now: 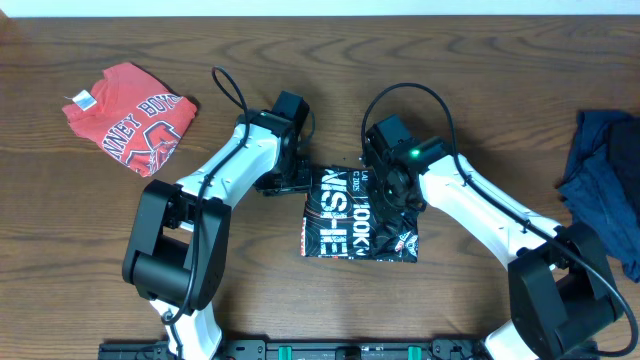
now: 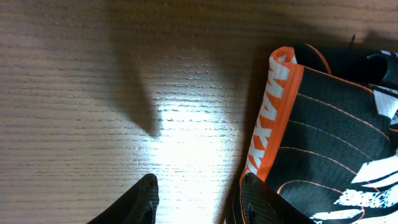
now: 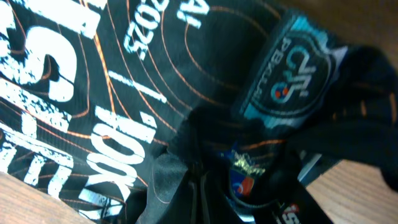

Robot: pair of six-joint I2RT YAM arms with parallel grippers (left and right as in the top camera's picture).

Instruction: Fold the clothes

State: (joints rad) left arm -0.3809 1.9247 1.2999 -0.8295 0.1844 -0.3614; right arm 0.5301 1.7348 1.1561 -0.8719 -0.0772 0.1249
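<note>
Partly beneath the right tool (image 1: pixel 397 193), folded black T-shirt (image 1: pixel 340 232).

A brown wood-grain table (image 1: pixel 60 250) fills the view, with light glaring off it.

You're looking at a brown wood-grain bench (image 1: pixel 80 200), its grain running left to right in the overhead view. A pale strip (image 1: pixel 400 5) lines its far edge and a black rail (image 1: pixel 330 350) with green bits lines the near one. In the left wrist view, a bright glare patch (image 2: pixel 186 124) sits on the wood just beside a dark shadow (image 2: pixel 134 81). The right wrist view shows wood only at the bottom corners and the top right.
</note>
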